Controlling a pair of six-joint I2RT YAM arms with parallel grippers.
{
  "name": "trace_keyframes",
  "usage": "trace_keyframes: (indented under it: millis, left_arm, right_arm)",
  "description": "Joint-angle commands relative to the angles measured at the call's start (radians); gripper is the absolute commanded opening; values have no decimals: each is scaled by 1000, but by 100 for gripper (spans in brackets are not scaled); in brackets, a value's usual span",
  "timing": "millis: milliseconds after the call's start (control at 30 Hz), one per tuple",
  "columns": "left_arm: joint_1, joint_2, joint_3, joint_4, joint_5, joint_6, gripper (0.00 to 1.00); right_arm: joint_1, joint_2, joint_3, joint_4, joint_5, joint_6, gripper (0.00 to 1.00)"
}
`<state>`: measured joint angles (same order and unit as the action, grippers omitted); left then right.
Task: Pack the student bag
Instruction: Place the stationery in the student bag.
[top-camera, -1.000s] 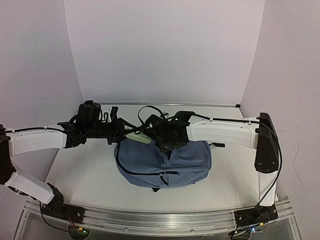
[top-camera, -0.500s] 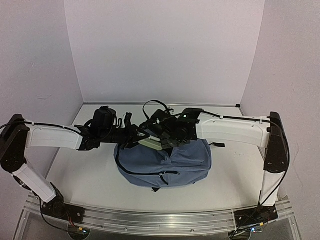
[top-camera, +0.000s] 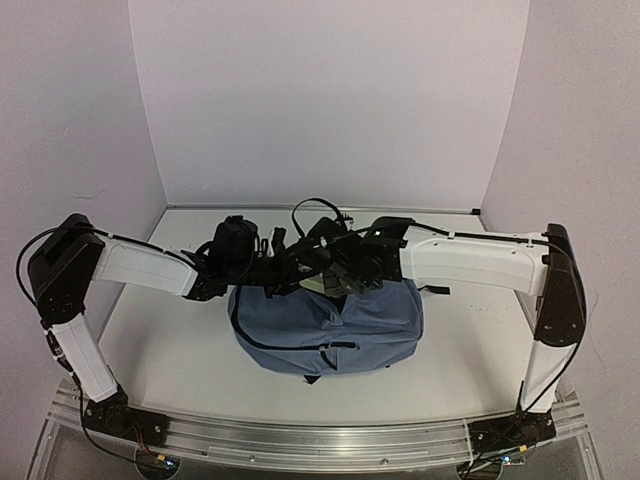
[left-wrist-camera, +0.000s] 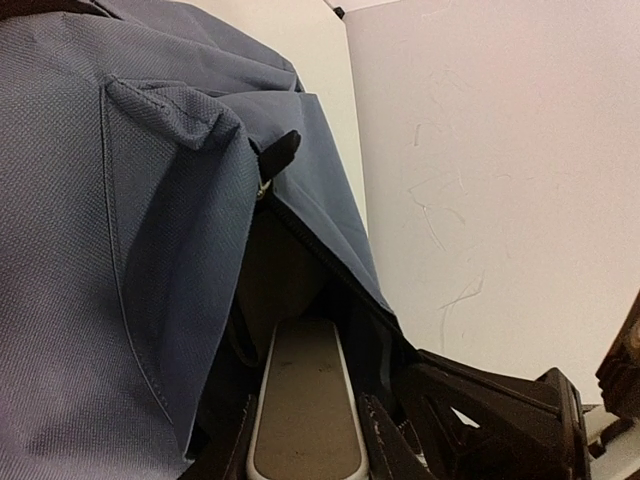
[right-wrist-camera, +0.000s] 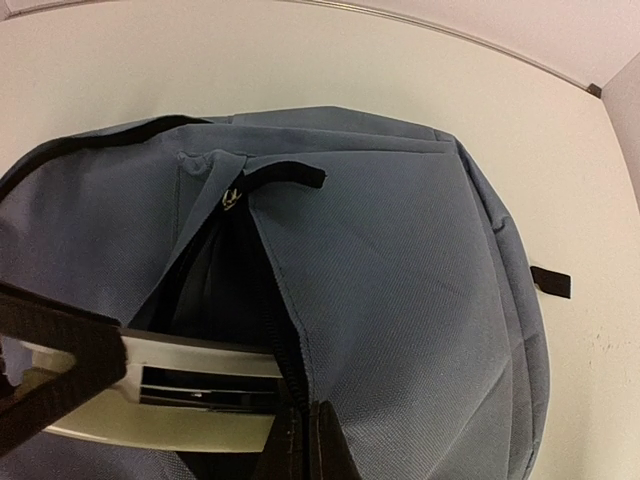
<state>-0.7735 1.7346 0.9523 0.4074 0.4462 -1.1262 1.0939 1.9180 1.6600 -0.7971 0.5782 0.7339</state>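
Student bag (top-camera: 330, 325) at table centre, mouth on far side. Left fingers (left-wrist-camera: 383, 445) narrow, holding flat pale item (left-wrist-camera: 305, 400), long axis pointing straight into mouth. Right fingers (right-wrist-camera: 330, 455) closed, pinching mouth edge.

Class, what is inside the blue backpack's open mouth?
A flat pale-rimmed object lies with its tip in the student bag's dark opening. Anything deeper is hidden by fabric and shadow.

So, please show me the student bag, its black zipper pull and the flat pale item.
student bag (right-wrist-camera: 400, 260), right wrist view, blue fabric panel
black zipper pull (right-wrist-camera: 285, 172), right wrist view, middle of the tab
flat pale item (left-wrist-camera: 305, 400), left wrist view, its grey-brown face
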Motion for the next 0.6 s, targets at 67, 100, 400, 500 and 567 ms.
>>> trace_keyframes:
  millis: [67, 100, 400, 500, 567]
  left_arm:
    - [-33, 80, 104, 118, -48, 2, 0]
    - [-37, 90, 113, 112, -59, 10, 0]
    - [-58, 149, 184, -5, -108, 81, 23]
    - [-58, 106, 177, -99, -170, 131, 44]
    - [-58, 72, 172, -158, -207, 162, 54]
  right_arm:
    - [1, -83, -26, 42, 1, 25, 0]
    - [1, -85, -32, 44, 0, 26, 0]
    - [1, -100, -60, 55, 1, 33, 0]
    - [1, -105, -63, 56, 1, 33, 0]
    - [1, -108, -69, 56, 4, 32, 0]
